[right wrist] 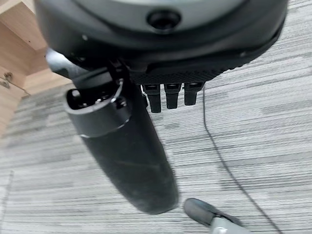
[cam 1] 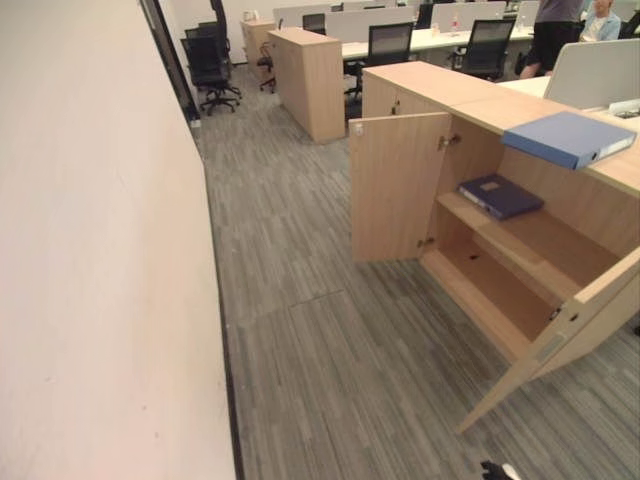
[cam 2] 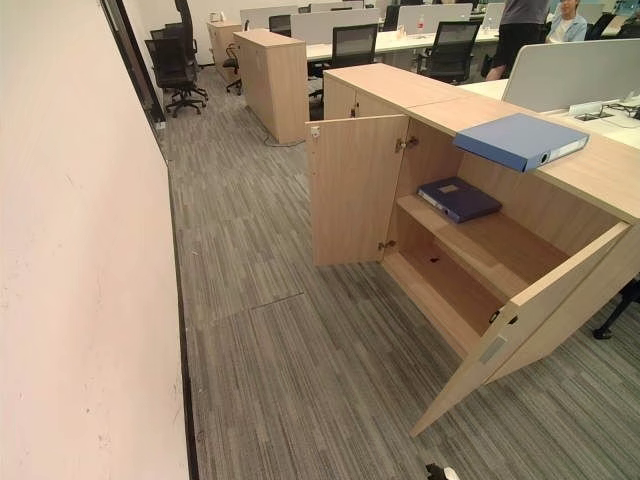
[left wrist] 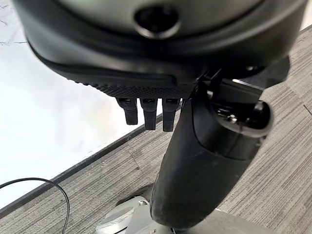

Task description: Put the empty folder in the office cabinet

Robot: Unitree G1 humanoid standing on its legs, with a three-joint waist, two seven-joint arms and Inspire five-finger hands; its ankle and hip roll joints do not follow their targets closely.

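Note:
A light blue folder lies flat on top of the wooden office cabinet, at the front edge above the open compartment. A dark blue folder lies on the upper shelf inside. Both cabinet doors stand open: the far door and the near door. My left hand hangs over the carpet beside the white wall, fingers straight and holding nothing. My right hand hangs over the carpet near the cabinet, fingers straight and holding nothing.
A white wall runs along the left. Grey carpet lies between the wall and the cabinet. A second wooden cabinet, office chairs and desks stand at the back. Two people are at the far right.

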